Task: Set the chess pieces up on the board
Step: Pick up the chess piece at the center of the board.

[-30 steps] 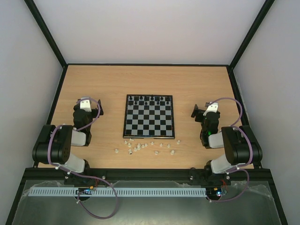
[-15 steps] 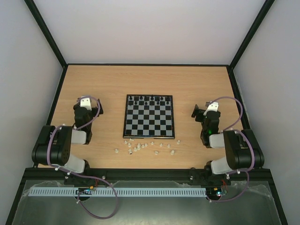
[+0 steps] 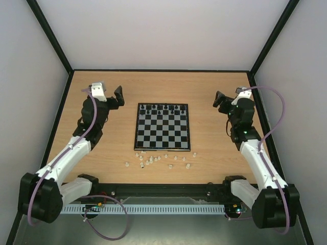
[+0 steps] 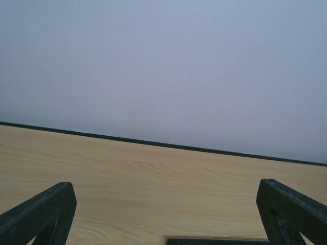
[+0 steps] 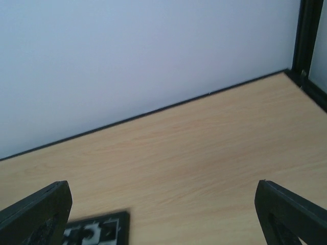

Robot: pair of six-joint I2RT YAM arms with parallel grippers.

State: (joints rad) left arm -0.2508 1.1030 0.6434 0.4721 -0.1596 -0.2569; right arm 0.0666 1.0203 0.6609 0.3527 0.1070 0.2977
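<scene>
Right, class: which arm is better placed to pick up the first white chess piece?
Left, narrowly. Both the left claw and right claw hover open by the far corners of the board, but the chess pieces bunch thickest off its near-left corner.

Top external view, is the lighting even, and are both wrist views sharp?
Top external view: even light, no glare; the small black-and-white checkered chessboard is crisp, the tiny cream-white plastic chess pieces too small to tell apart. Left wrist view: hazy, the left gripper's dark fingers soft-edged. Right wrist view: brighter, the light wooden tabletop shows blurrier grain.
</scene>
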